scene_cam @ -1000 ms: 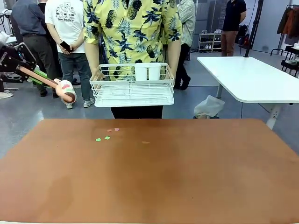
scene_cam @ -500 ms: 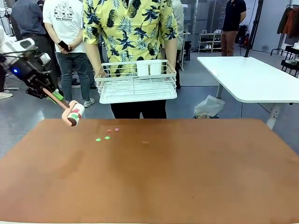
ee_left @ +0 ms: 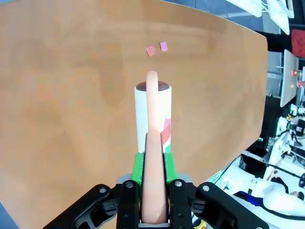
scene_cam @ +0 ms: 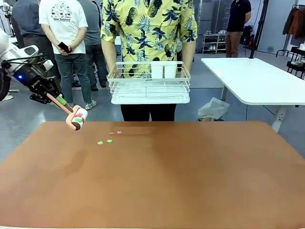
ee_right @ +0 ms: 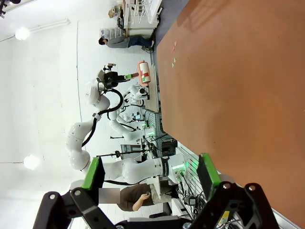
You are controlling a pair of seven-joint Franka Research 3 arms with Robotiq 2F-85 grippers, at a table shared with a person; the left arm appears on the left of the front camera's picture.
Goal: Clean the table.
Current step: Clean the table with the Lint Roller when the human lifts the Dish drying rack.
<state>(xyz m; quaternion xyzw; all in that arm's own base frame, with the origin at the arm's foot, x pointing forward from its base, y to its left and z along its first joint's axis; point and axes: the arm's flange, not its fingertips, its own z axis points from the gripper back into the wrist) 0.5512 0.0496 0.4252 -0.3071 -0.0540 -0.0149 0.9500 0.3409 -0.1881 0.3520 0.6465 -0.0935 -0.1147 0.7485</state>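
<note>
Fingers of the left gripper (ee_left: pixel 154 168) clamp the peach handle of a white lint roller (ee_left: pixel 152 112), over the far left of the reddish-brown table (scene_cam: pixel 190 181), near small green and pink scraps (scene_cam: pixel 109 140). The right gripper (ee_right: pixel 150 176) stands apart.

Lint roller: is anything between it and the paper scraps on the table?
Nothing visible. The lint roller in the left gripper hangs by the far left edge of the table, with bare tabletop between it and the pink scraps and green scraps. The person's wire rack is held off the table.
</note>
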